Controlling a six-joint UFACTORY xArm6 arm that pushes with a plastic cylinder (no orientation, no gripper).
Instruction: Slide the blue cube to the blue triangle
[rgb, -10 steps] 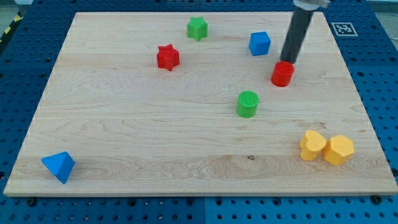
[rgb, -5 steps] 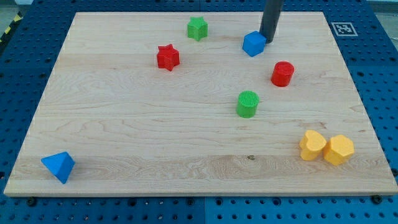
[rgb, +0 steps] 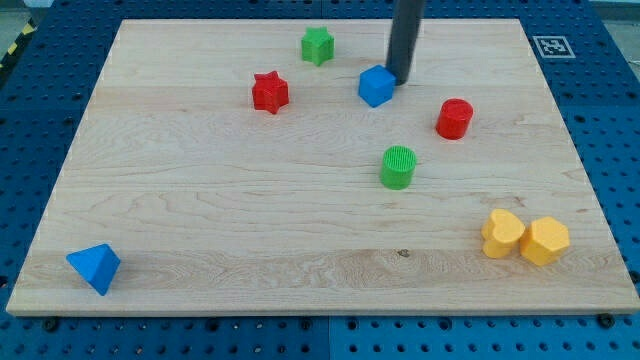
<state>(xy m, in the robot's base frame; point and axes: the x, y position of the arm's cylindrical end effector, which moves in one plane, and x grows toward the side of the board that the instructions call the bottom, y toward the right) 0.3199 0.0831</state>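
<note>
The blue cube (rgb: 376, 86) sits on the wooden board at the upper middle, turned corner-on. My tip (rgb: 399, 80) touches the cube's upper right side. The blue triangle (rgb: 94, 267) lies far away near the board's lower left corner.
A red star (rgb: 269, 92) lies left of the cube and a green star (rgb: 317, 45) above left of it. A red cylinder (rgb: 454, 118) and a green cylinder (rgb: 398, 167) stand right and below. Two yellow blocks (rgb: 524, 237) sit at the lower right. The board's edge (rgb: 320, 311) runs along the bottom.
My tip went from beside the red cylinder to the blue cube's right side and has pushed the cube left and slightly down. The other blocks have not moved.
</note>
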